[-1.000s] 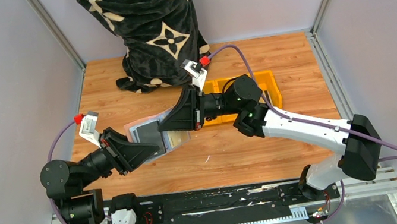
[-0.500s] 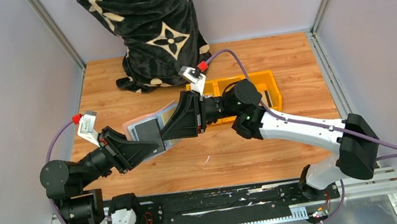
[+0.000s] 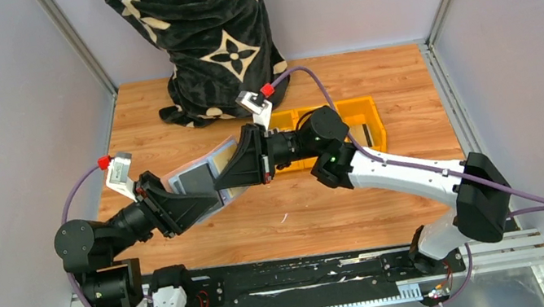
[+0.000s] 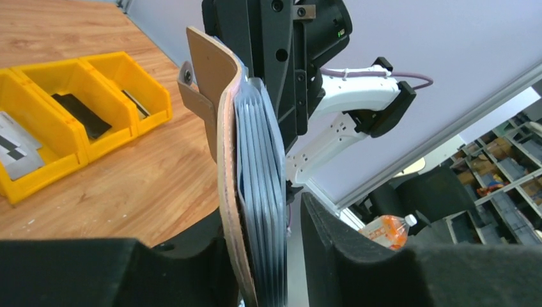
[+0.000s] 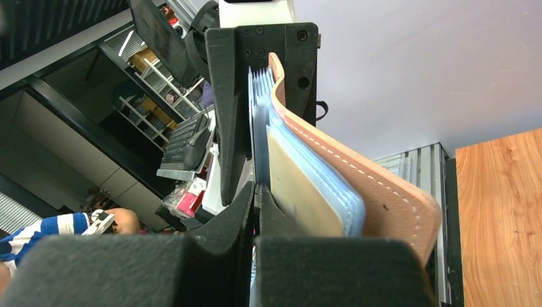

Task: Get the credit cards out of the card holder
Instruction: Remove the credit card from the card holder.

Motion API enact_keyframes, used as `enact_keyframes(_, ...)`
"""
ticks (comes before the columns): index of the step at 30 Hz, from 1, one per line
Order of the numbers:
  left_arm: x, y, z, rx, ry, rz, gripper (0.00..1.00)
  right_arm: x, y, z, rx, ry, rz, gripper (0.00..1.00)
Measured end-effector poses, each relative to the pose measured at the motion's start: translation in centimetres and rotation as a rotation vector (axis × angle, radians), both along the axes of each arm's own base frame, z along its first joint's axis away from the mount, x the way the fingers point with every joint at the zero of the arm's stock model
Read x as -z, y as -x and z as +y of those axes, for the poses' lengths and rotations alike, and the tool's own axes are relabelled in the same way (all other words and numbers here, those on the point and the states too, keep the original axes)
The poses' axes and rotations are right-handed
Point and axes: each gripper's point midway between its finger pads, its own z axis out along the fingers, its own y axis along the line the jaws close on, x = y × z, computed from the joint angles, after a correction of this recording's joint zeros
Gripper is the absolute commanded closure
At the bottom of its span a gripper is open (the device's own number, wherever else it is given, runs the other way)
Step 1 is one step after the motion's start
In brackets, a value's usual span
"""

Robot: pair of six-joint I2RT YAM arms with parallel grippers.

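The brown card holder (image 3: 194,179) hangs open above the table's left half, between my two grippers. My left gripper (image 3: 209,195) has it from the left. In the left wrist view the cover (image 4: 225,128) leans on one finger, and a gap shows between the bluish plastic sleeves (image 4: 259,166) and the other finger (image 4: 332,243). My right gripper (image 3: 222,181) comes from the right. Its jaws (image 5: 255,188) are pressed together on a thin pale blue sheet edge, seemingly a card. A gold-tan card (image 5: 297,185) and the cover (image 5: 377,192) lie just outside them.
A yellow three-compartment bin (image 3: 366,118) stands at the back right behind my right arm, with a black flat item (image 4: 80,115) in it. A black patterned cloth (image 3: 207,23) hangs at the back. The wooden table (image 3: 343,208) is walled on three sides.
My right gripper has barely moved, and the holder's right end has swung slightly towards the back. The left arm has barely moved.
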Motion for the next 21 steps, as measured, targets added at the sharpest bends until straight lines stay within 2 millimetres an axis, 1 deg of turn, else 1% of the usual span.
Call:
enact_keyframes(3,0.2,0.1,-0.1,0.012,-0.003,0.008,0.55,0.5,-0.1,0.3,0.007,0.022,0.006,1.00)
enact_keyframes(6,0.2,0.2,-0.1,0.020,-0.004,0.010,0.56,0.6,-0.3,0.2,0.013,0.029,0.001,1.00)
enact_keyframes(8,0.1,0.3,-0.1,0.028,-0.003,0.010,0.59,0.6,-0.2,-0.1,0.012,0.029,-0.006,1.00)
enact_keyframes(12,-0.2,0.5,-0.2,0.044,0.000,0.003,0.74,0.1,-0.1,-0.8,0.009,0.019,-0.024,1.00)
enact_keyframes(14,-0.3,0.6,-0.3,0.053,0.000,-0.001,0.78,-0.2,0.2,-1.2,-0.003,0.015,-0.035,1.00)
enact_keyframes(21,-0.3,0.9,-0.4,0.074,0.001,0.011,0.80,0.0,0.3,-2.0,-0.003,0.016,-0.046,1.00)
